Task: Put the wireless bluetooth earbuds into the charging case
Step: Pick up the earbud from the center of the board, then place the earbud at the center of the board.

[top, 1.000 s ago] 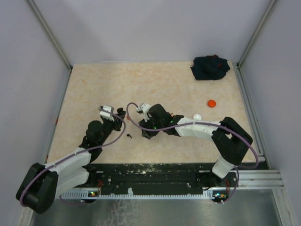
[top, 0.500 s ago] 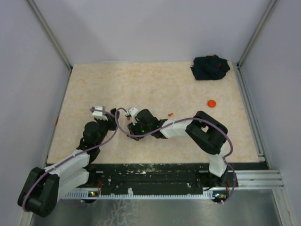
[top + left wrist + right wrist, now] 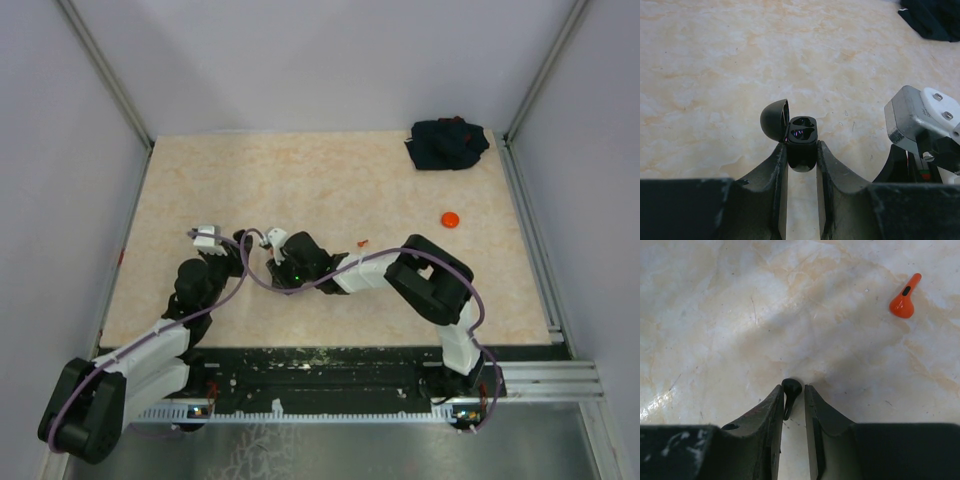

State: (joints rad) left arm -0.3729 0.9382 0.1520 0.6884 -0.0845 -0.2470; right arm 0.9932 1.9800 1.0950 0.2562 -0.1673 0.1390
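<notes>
1. Grip on the left: the charging case is clamped upright between the narrowly set fingers of the left gripper. Its lid is swung open to the left and both sockets are bared, facing up.
2. Grip on the right: the jaws of the right gripper are drawn in to a thin gap around a black earbud. The round head sits at the fingertips, and the stem runs back along the gap, in line with the fingers.
3. Relation that counts: in the left wrist view, the right arm's hardware is seen just beside the case, on its right. The sockets are therefore judged to lie a short way to the left of the black bud.
4. Axis: the stem is judged to need tipping downward over a socket before it can be seated.
5. Elsewhere: a red earbud lies loose on the table, ahead and right of the right gripper. It is nearer that arm.
</notes>
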